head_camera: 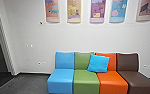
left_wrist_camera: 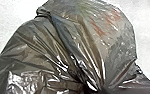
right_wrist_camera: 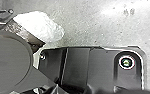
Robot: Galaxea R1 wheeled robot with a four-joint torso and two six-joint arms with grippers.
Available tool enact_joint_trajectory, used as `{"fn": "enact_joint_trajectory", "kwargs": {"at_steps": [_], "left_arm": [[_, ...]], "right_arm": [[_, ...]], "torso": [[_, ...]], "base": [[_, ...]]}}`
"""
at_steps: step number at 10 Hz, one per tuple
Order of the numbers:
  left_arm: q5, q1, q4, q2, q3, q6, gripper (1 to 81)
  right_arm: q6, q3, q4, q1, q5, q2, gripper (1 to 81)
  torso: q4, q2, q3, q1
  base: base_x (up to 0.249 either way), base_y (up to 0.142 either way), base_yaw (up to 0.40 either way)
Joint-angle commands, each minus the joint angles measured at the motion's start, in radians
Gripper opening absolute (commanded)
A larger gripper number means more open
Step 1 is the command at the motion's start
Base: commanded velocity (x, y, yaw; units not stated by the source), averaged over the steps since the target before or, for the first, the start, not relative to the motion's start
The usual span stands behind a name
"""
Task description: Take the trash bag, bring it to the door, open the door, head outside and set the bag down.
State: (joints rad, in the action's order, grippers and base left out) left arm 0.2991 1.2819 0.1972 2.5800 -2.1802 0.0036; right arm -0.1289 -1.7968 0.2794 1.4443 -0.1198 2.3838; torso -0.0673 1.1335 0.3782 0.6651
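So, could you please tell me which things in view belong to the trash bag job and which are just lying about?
Part of the job:
trash bag
possibly the door frame, if that is the way out

Just there:
turquoise cushion
row of coloured seats
posters

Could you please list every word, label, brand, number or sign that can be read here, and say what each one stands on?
No text can be read.
Posters on the wall: coloured shapes and small markings, too blurred to read.
Trash bag: reddish streaks, no letters or brand to be made out.
Floor: faint dark marks, too unclear to tell whether they are characters.
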Motion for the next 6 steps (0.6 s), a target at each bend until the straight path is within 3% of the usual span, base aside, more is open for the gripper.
{"fn": "enact_joint_trajectory", "kwargs": {"at_steps": [1,5,6], "left_arm": [[-0.015,-0.002,0.002,0.023,-0.07,0.056,1.0],[-0.041,0.081,-0.016,0.089,-0.153,0.081,1.0],[-0.051,0.092,-0.027,0.108,-0.176,0.081,1.0]], "right_arm": [[-0.003,-0.041,-0.006,-0.037,-0.032,0.007,81.1],[-0.003,-0.128,-0.006,0.002,0.002,0.073,81.1],[-0.005,-0.145,-0.011,0.008,0.003,0.085,81.1]], "torso": [[0.0,-0.097,0.0,-0.063],[0.0,-0.241,0.0,-0.156],[0.0,-0.277,-0.071,-0.179]], "base": [[0.0,0.0,0.0],[0.0,0.0,0.0],[0.0,0.0,0.0]]}}
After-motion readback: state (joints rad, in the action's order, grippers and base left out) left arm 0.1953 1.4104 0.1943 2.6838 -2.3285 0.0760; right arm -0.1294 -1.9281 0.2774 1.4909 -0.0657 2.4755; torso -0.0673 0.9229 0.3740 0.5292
